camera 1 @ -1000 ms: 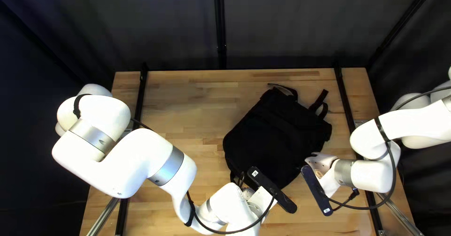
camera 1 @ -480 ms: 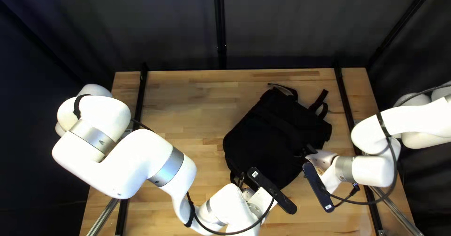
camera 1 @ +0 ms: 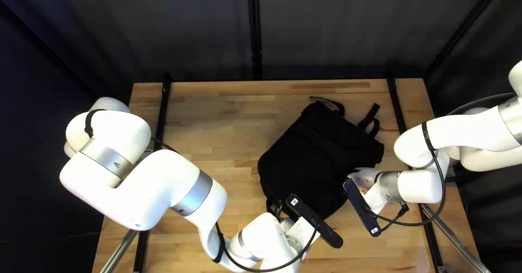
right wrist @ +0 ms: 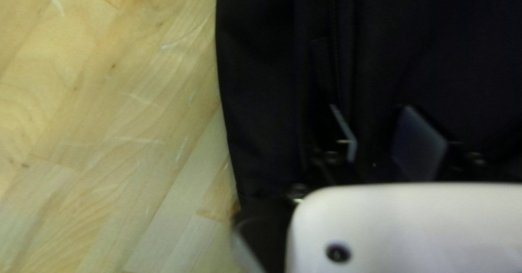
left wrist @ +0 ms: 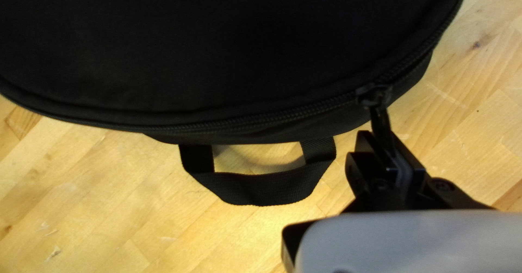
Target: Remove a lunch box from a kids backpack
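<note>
**Lunch Box Out of Sight**

The left hand [left wrist: 382, 141] clamps a zipper pull [left wrist: 381, 120] of a black backpack [camera 1: 318, 153] nearer the table's [camera 1: 217, 115] right edge; the right hand [right wrist: 380, 129] hangs parted over it. Unpinned, the backpack could skid under a sharp tug. Rightward room looks tight; open table stretches toward the far left corner.

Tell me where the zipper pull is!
In the left wrist view, the zipper pull is pinched in my left hand, beside the grab loop of the black backpack.

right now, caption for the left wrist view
My left gripper pinches the zipper pull of a black backpack, beside its webbing loop
</note>
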Motion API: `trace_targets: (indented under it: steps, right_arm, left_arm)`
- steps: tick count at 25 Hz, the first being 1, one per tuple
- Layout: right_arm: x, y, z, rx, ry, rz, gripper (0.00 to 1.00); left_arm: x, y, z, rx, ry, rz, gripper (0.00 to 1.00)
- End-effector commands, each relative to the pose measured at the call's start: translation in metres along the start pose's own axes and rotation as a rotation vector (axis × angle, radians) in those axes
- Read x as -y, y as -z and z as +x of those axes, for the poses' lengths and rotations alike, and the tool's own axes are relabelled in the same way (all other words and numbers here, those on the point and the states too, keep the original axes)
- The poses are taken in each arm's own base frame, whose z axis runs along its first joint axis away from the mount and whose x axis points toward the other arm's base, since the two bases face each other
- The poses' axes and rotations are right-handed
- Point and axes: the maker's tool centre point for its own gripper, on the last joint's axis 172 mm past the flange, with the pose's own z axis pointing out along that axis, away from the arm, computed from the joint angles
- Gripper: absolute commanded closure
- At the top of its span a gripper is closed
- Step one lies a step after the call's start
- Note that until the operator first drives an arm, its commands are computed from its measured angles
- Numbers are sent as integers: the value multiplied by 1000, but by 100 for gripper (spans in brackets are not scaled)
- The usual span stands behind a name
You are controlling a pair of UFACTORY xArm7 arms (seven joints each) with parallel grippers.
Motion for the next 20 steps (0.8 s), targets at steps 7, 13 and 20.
trace_targets:
  steps: [7,13,20]
  right_arm:
    - [15,11,-3,38,-1,25,100]
    - [14,16,1,43,4,34,100]
    - [12,22,1,46,11,32,100]
  left_arm:
    - [42,9,2,-19,-7,55,100]
    - [67,6,11,-28,-6,85,100]
    - [72,3,15,-29,0,95,100]
